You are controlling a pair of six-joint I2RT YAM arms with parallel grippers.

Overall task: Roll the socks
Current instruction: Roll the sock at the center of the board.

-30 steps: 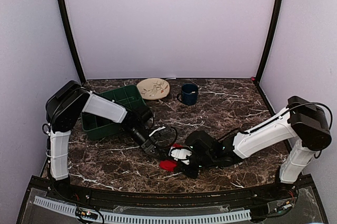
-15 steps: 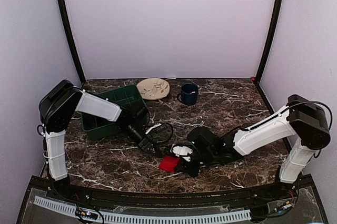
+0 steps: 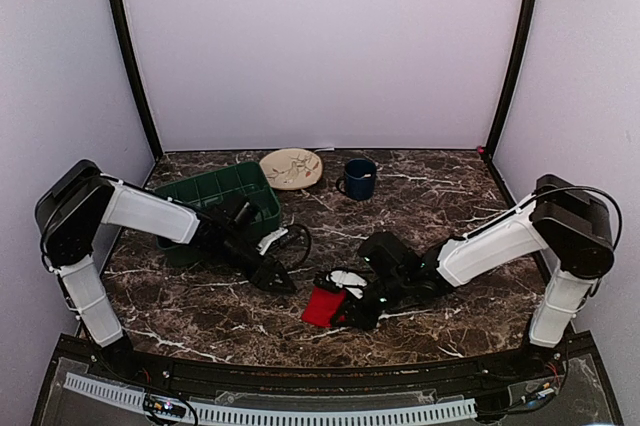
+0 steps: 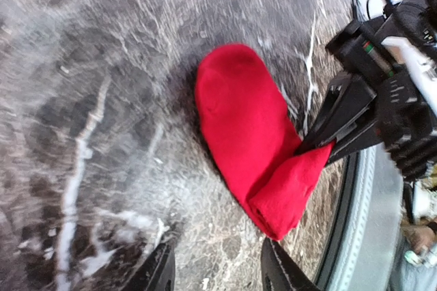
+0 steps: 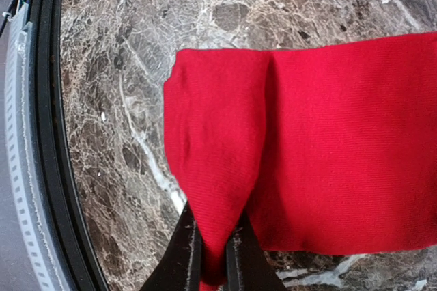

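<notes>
Near the front edge of the marble surface (image 3: pixel 455 201), the red socks (image 3: pixel 320 306) lie flat with one end folded over. The right tool (image 5: pixel 212 253) pinches that fold. The left tool (image 4: pixel 217 270) is spread and empty just beside them. Farther back stand a green bin (image 3: pixel 215 198), a plate (image 3: pixel 291 168) and a blue mug (image 3: pixel 359 178).

Nothing in these views is showing words, numbers or signs that can be read. The plate (image 3: pixel 291 168) at the back of the table is showing some brown lines, but they are not making any letters.
</notes>
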